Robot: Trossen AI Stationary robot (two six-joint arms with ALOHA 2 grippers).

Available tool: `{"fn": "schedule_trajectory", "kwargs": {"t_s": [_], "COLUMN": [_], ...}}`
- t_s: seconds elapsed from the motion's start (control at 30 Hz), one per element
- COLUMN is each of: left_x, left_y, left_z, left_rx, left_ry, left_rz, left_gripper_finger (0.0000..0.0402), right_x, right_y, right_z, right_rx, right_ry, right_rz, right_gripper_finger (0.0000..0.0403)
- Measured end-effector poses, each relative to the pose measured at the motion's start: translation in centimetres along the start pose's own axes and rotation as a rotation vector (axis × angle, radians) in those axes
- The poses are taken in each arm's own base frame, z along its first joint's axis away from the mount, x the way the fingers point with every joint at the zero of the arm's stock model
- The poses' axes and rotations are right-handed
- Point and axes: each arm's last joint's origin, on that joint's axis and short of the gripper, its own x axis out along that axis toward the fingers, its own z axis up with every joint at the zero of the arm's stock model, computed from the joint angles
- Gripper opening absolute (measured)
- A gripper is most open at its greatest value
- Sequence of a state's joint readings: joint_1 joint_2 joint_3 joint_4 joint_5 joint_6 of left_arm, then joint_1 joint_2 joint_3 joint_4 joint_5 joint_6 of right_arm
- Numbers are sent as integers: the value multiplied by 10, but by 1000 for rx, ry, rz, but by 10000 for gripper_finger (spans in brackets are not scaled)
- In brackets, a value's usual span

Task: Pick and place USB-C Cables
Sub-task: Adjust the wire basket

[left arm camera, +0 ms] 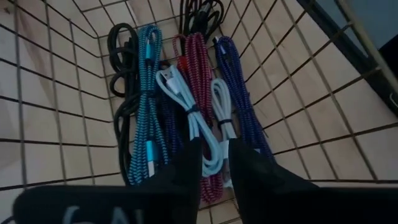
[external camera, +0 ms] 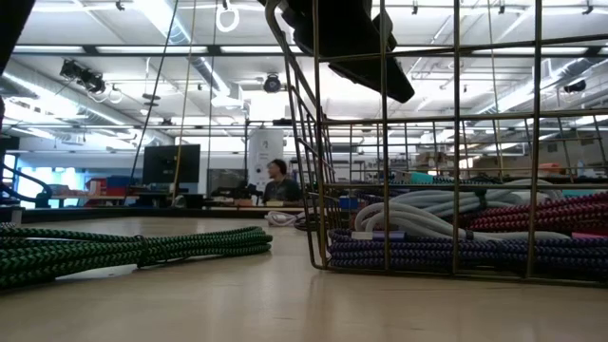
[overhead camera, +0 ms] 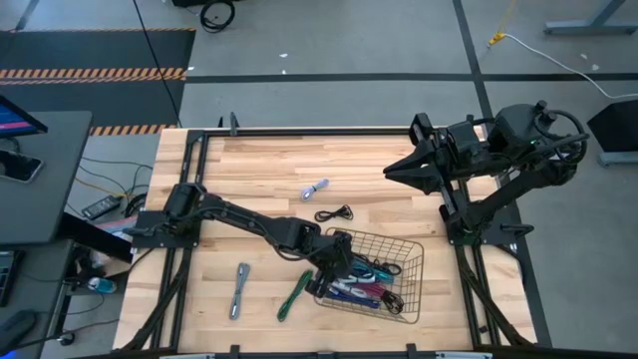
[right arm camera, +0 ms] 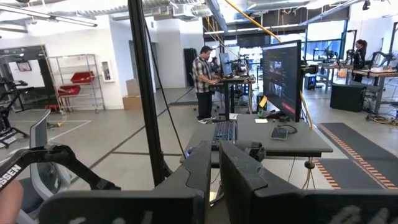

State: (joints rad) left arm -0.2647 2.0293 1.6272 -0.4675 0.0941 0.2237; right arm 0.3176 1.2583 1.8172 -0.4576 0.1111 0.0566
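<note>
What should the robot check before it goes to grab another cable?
1. White cable let go in the basket: ok, it lies on the other cables and the left tool stands slightly open above it.
2. Left tool clear of the basket wires: not ok, it hangs inside the basket.
3. Cables left on the table: ok, green, grey, black and silver lie outside.
4. Path to the green cable: not ok, the basket's side wall lies between.
5. Right tool out of the way: ok, parked at the far right edge, pointing in toward the middle of the table.
</note>
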Motion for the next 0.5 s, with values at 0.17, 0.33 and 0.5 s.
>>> {"fn": "schedule_trajectory", "kwargs": {"t_s": [0.17, 0.33, 0.5], "left_x": [-1, -23, -71], "left_y": [5, 12, 13], "left_z": [0, 7, 11], "left_rx": [-6, -48, -128], "left_ry": [1, -6, 13], "left_rz": [69, 231, 393], "left_gripper_finger": [74, 43, 13], "right_x": [0, 0, -1], "right_y": [0, 0, -1], "right_z": [0, -3, -15], "right_rx": [0, -3, 45], "right_ry": [0, 33, 157], "right_rz": [0, -2, -14], "right_gripper_finger": [39, 39, 37]}}
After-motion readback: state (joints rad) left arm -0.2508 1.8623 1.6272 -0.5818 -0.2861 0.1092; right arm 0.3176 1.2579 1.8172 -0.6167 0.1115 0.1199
